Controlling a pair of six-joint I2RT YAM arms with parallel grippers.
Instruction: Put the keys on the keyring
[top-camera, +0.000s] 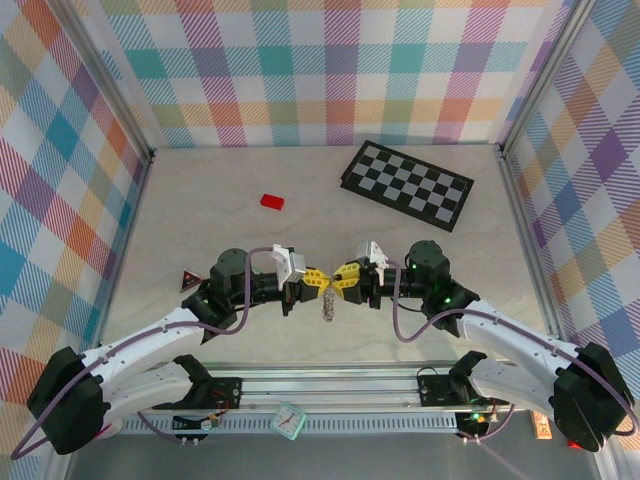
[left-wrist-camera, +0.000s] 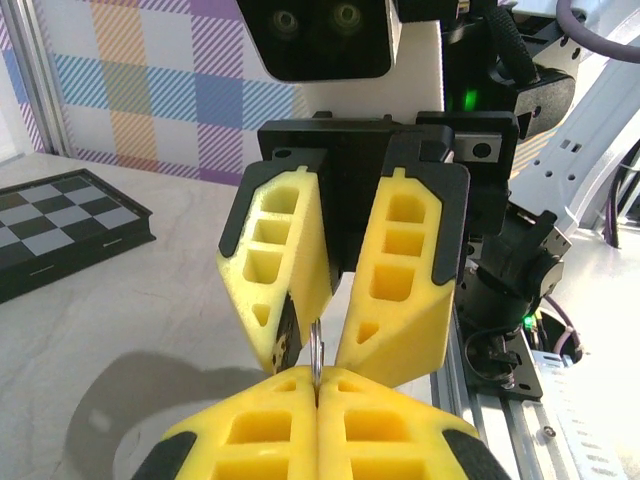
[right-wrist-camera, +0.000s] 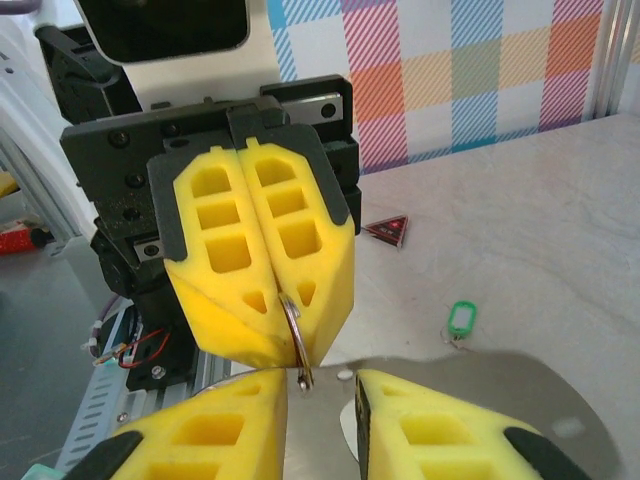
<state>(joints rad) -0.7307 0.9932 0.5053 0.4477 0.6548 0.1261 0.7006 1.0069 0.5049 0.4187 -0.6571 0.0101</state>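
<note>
The keyring (top-camera: 327, 305) is a thin silvery metal loop hanging above the table between the two arms. My left gripper (top-camera: 316, 279) is shut on it; in the left wrist view the ring (left-wrist-camera: 316, 350) stands up edge-on out of the closed yellow fingers (left-wrist-camera: 250, 430). My right gripper (top-camera: 341, 281) faces it tip to tip and is open. In the right wrist view the ring (right-wrist-camera: 296, 338) hangs down close to my right gripper's left finger (right-wrist-camera: 215, 425), apart from the other one. One green-headed key (right-wrist-camera: 460, 320) lies on the table. The blue key is out of view.
A black-and-white checkerboard (top-camera: 408, 184) lies at the back right and a small red block (top-camera: 272, 201) at the back centre. A dark red triangle (top-camera: 190, 282) sits on the table by the left arm. Checked walls enclose three sides.
</note>
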